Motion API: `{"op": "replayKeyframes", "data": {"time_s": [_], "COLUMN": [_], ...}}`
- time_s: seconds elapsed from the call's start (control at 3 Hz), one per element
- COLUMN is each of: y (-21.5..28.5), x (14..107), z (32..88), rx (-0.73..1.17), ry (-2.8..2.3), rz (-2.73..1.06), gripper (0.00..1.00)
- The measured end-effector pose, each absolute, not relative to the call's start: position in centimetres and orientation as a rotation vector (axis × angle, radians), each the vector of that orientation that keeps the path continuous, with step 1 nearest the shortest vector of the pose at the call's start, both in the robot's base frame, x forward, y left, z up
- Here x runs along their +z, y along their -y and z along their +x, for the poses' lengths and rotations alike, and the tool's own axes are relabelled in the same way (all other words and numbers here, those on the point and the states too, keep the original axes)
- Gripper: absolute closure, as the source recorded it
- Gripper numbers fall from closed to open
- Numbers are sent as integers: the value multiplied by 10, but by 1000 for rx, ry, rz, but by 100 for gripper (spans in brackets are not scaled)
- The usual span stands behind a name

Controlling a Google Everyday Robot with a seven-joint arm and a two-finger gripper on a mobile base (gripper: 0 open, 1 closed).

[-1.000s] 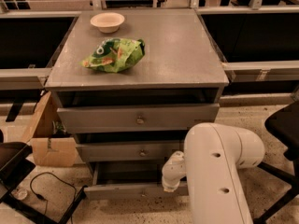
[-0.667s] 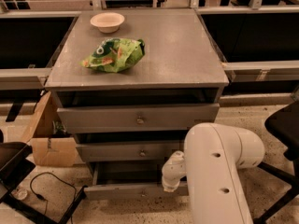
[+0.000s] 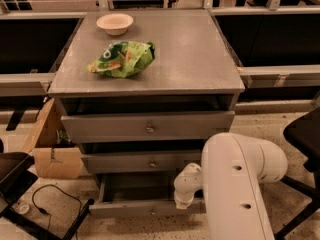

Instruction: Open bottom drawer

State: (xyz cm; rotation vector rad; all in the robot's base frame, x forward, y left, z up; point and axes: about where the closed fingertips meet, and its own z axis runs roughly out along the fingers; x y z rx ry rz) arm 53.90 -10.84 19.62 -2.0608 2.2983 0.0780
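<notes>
The bottom drawer has moved a little further out toward me since a second ago, and my arm and my gripper have shifted slightly with it.

The grey cabinet (image 3: 226, 103) fills the middle of the view, and the right half of its tabletop (image 3: 195, 44) is bare. My white arm (image 3: 240, 184) stands on the floor in front of it, below the tabletop's front right corner, and covers the right ends of the two lower drawers.

Under the tabletop's front edge is the top drawer (image 3: 110, 127), the tallest front, with a dark gap above it. Below that sits the middle drawer (image 3: 120, 163). The bottom drawer (image 3: 135, 208) is lowest. It is pulled out toward me, so its shallow tray shows behind the front.

A black chair (image 3: 304, 134) stands right of the cabinet, beyond the tabletop's right edge. A cardboard box (image 3: 52, 156) sits on the floor below the front left corner.

A green bag (image 3: 122, 59) lies on the left half of the tabletop, nearer the left edge. A pale bowl (image 3: 115, 23) sits upright just behind it, by the far left corner.

My gripper (image 3: 182, 202) reaches left from the arm and down to the bottom drawer's front, right of its middle. I cannot tell whether it is open or closed.
</notes>
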Motion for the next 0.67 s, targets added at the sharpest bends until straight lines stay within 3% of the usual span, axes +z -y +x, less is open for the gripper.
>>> {"op": "replayKeyframes", "data": {"time_s": [0.67], "y": [112], "x": [194], "z": [528], "rx": [107], "ry": [-2314], "rz": [-2074], "gripper": [100]}}
